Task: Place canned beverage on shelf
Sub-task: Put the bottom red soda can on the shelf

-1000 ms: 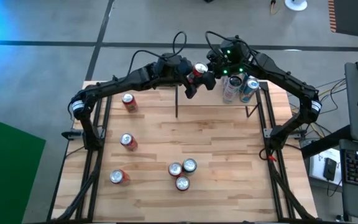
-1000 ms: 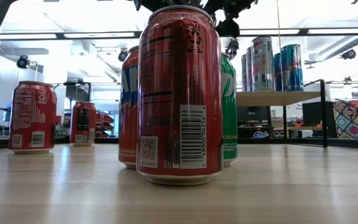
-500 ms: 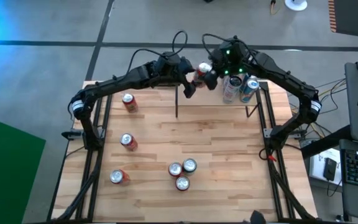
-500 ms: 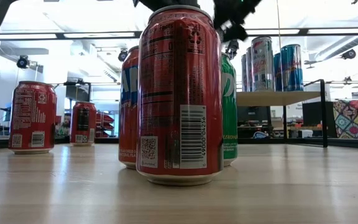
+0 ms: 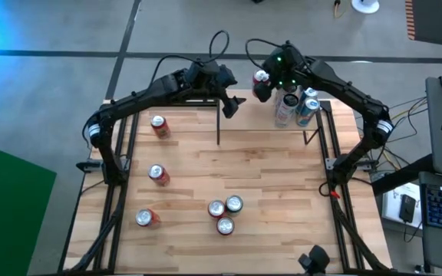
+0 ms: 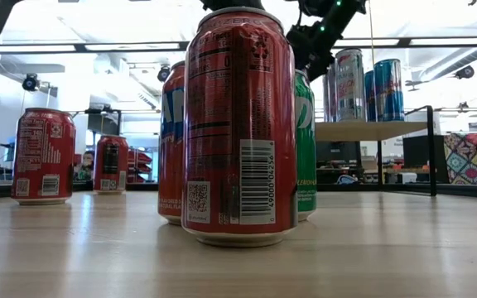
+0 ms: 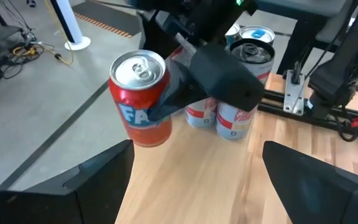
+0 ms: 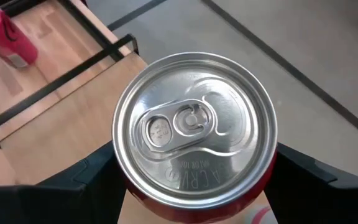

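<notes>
One red can pinched in right jaws over the shelf; left jaws spread. Lower upright beside the tall cans.

The high view looks straight down on the whole desk; the low view sits at desk height, close behind a red can. Each wrist view looks past its own fingers; both share the shelf and its held can
</notes>
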Controlling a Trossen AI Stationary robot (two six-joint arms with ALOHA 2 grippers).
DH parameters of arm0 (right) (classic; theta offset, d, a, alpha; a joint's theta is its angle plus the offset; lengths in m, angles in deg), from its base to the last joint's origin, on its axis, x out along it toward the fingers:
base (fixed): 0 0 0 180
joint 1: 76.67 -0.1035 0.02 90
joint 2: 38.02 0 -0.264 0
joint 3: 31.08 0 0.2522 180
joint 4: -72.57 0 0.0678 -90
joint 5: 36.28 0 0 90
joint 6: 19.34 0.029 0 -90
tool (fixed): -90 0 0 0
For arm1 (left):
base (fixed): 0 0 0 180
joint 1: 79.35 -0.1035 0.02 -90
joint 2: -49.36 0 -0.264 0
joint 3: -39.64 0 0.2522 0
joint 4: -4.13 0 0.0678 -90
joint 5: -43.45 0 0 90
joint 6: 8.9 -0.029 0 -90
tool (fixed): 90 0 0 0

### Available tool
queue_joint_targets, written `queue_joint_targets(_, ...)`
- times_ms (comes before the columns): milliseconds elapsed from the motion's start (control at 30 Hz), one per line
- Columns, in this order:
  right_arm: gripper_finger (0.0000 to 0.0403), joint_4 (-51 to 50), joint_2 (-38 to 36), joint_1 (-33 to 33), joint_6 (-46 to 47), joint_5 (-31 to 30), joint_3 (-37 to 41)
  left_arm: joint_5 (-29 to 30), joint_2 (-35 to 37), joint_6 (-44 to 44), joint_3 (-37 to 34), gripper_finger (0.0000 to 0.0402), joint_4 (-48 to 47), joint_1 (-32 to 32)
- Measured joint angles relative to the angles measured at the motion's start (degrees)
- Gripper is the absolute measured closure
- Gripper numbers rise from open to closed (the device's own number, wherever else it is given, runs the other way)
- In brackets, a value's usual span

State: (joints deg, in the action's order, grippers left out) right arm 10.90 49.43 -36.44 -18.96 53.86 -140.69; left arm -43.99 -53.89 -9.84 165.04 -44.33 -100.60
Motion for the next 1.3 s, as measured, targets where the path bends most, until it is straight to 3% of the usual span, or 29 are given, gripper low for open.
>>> queue_joint_targets(467,0.0111,5.0,-2.95,-0.8,-0.03,0.3,0.79,1.65,-0.12,-0.67,0.09,0.0061,0.0,-0.18)
queue_joint_targets(600,0.0111,5.97,-4.45,-1.88,-1.82,4.72,0.79,1.9,-0.81,-3.06,0.07,0.0061,0.3,-0.85)
queue_joint_targets(833,0.011,7.53,-7.18,-2.24,-2.77,20.56,0.73,-8.23,-2.38,-5.03,0.0,0.006,4.32,-2.9)
queue_joint_targets(933,0.011,7.28,-7.92,-2.19,-3.91,25.0,0.74,-9.0,-3.5,-5.03,0.0,0.006,4.95,-3.42)
queue_joint_targets(1133,0.011,5.82,-8.35,-2.36,-4.28,28.24,0.63,-18.39,-5.31,-6.09,-0.02,0.0062,6.78,-3.72)
queue_joint_targets(1300,0.011,3.74,-8.19,-2.35,-4.99,27.93,0.63,-18.62,-7.16,-6.07,1.34,0.0102,6.75,-3.77)
